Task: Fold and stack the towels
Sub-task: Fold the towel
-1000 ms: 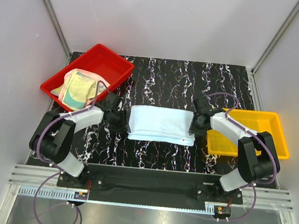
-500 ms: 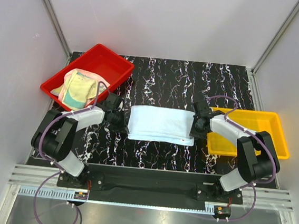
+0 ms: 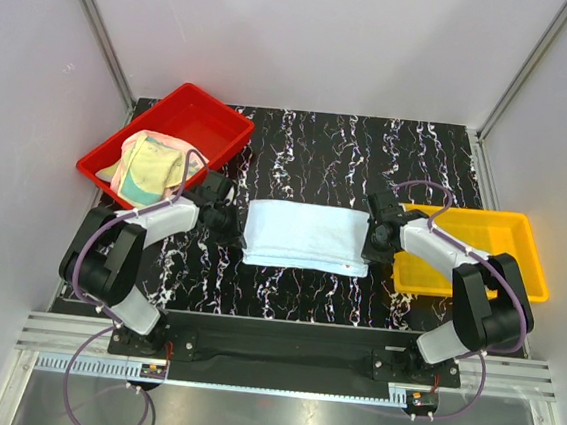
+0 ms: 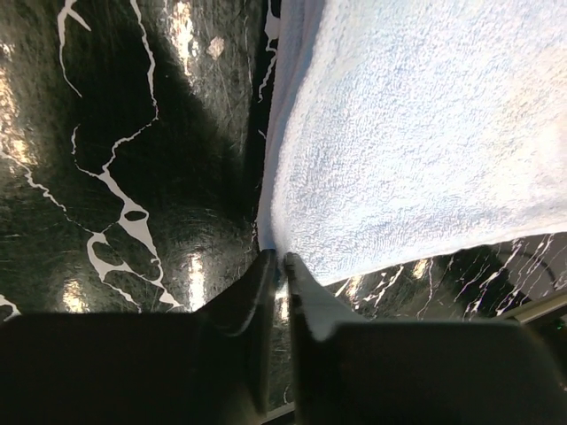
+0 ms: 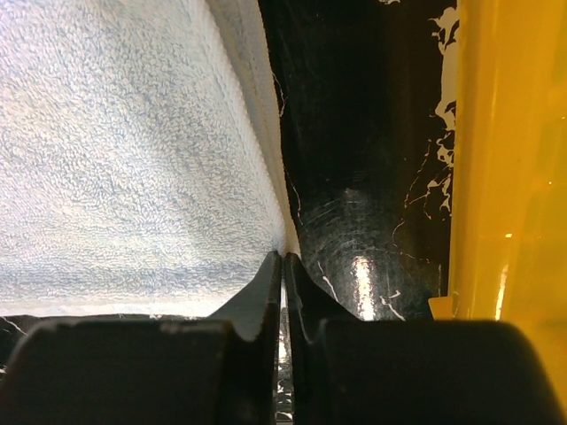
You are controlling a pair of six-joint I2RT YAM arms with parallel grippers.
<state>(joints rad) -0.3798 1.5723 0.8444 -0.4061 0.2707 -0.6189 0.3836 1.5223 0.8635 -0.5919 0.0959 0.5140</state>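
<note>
**While the blue towel (image 3: pixel 306 237) lies flat, it is pinched at both ends**

The surface (image 3: pixel 349 154) is black and shiny, with white wiggly lines all over it, like marble. Pale grey walls stand on three sides, and thin metal bars run up the back corners.

The blue towel is in the middle of the surface, spread out in a long flat shape. The left tool (image 4: pixel 282 261) is squeezed narrow on the towel's left edge, with the cloth caught between its two fingers. The right tool (image 5: pixel 283 258) is squeezed narrow on the right edge in the same way.

A red tray (image 3: pixel 212 117) sits at the far left of the surface. In it is a heap of other towels (image 3: pixel 152 168), yellow, pink and green. A yellow tray (image 3: pixel 480 257) sits on the right, just beside the right tool.
</note>
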